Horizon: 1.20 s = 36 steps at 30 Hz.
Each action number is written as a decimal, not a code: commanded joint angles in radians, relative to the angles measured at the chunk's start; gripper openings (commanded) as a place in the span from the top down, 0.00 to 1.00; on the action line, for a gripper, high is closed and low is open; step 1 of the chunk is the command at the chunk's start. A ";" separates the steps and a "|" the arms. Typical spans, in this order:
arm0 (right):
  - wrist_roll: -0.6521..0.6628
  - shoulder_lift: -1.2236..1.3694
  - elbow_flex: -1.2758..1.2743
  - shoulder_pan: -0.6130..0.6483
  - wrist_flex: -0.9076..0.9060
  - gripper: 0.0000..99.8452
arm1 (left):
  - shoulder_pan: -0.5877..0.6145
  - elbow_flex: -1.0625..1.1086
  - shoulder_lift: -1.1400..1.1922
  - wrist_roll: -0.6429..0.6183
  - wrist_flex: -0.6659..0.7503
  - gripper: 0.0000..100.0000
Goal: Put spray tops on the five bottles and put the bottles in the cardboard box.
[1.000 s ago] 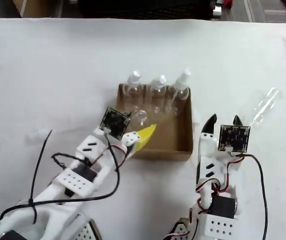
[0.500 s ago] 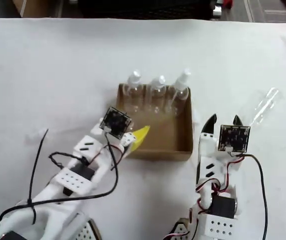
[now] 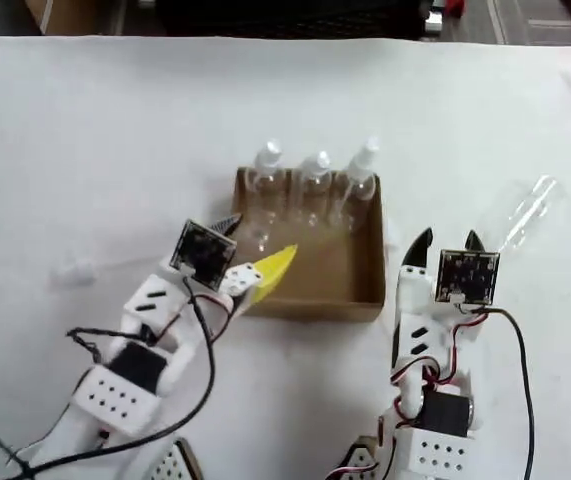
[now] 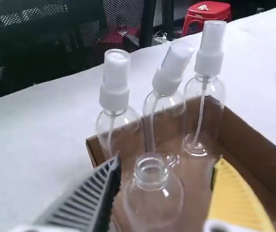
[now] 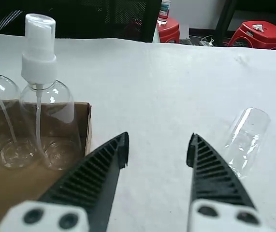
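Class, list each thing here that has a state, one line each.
Brown cardboard box: open-topped.
Left hand: open.
Right hand: open.
Three clear plastic bottles with white spray tops: upright in box.
Clear topless plastic bottle: upright in box, between left hand's fingers.
Fifth clear plastic bottle: topless, lying on white table.

Between the fingers of my left claw (image 4: 167,166), at the seven o'clock corner of the cardboard box (image 3: 315,305), the uncapped bottle (image 4: 152,193) is cut off below its shoulders. Whether my grey finger (image 4: 96,200) touches it I cannot tell. At nine o'clock from there lies something pale (image 3: 73,268), too blurred to name.
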<state>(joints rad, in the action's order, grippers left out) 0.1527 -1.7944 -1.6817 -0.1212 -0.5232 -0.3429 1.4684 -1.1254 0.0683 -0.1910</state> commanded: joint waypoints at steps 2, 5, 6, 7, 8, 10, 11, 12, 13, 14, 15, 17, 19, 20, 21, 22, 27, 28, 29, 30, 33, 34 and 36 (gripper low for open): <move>0.009 -0.005 -0.008 0.008 0.019 0.82 | -0.018 -0.009 -0.085 0.003 -0.061 0.72; 0.009 -0.005 -0.008 0.008 0.019 0.82 | -0.015 -0.011 -0.090 0.003 -0.061 0.72; 0.009 -0.005 -0.008 0.008 0.019 0.82 | -0.013 -0.011 -0.090 0.003 -0.061 0.72; 0.009 -0.005 -0.008 0.008 0.019 0.82 | -0.010 -0.011 -0.090 0.006 -0.061 0.72; 0.009 -0.005 -0.008 0.008 0.019 0.82 | -0.010 -0.011 -0.090 0.008 -0.061 0.72; 0.009 -0.005 -0.008 0.008 0.019 0.82 | -0.010 -0.011 -0.090 0.009 -0.061 0.72; 0.009 -0.005 -0.008 0.008 0.019 0.82 | -0.010 -0.012 -0.090 0.011 -0.061 0.72; 0.009 -0.005 -0.008 0.008 0.019 0.82 | -0.008 -0.012 -0.090 0.011 -0.061 0.72; 0.009 -0.005 -0.008 0.008 0.019 0.82 | -0.008 -0.015 -0.090 0.011 -0.061 0.72; 0.009 -0.005 -0.008 0.008 0.019 0.82 | -0.008 -0.015 -0.090 0.011 -0.061 0.72; 0.009 -0.005 -0.008 0.008 0.019 0.82 | -0.007 -0.017 -0.091 0.011 -0.061 0.72; 0.009 -0.005 -0.008 0.008 0.019 0.82 | 0.018 -0.020 -0.091 0.005 -0.060 0.72; 0.009 -0.005 -0.008 0.008 0.019 0.82 | 0.061 -0.063 -0.091 0.005 -0.075 0.72; 0.009 -0.005 -0.008 0.008 0.019 0.82 | 0.094 -0.097 -0.091 0.003 -0.106 0.72; 0.009 -0.005 -0.008 0.008 0.019 0.82 | 0.128 -0.143 -0.091 0.002 -0.153 0.72; 0.009 -0.005 -0.008 0.008 0.019 0.82 | 0.160 -0.199 -0.088 0.002 -0.218 0.72; 0.009 -0.005 -0.008 0.008 0.019 0.82 | 0.308 -0.488 -0.087 0.009 -0.566 0.72; 0.009 -0.005 -0.008 0.008 0.019 0.82 | 0.351 -0.546 -0.087 0.009 -0.626 0.72; 0.009 -0.005 -0.008 0.008 0.019 0.82 | 0.395 -0.609 -0.087 0.009 -0.683 0.72; 0.009 -0.005 -0.008 0.008 0.019 0.82 | 0.438 -0.674 -0.087 0.009 -0.740 0.72; 0.009 -0.005 -0.008 0.008 0.019 0.82 | 0.564 -0.861 -0.087 0.003 -0.924 0.72; 0.009 -0.005 -0.008 0.008 0.018 0.82 | 0.601 -0.911 -0.087 0.002 -0.982 0.72; 0.009 -0.005 -0.008 0.008 0.016 0.82 | 0.667 -0.987 -0.085 -0.052 -1.076 0.72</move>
<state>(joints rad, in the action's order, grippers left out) 0.1527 -1.7944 -1.6817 -0.1212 -0.5232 0.1926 0.6981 -1.1945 0.0683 -1.0702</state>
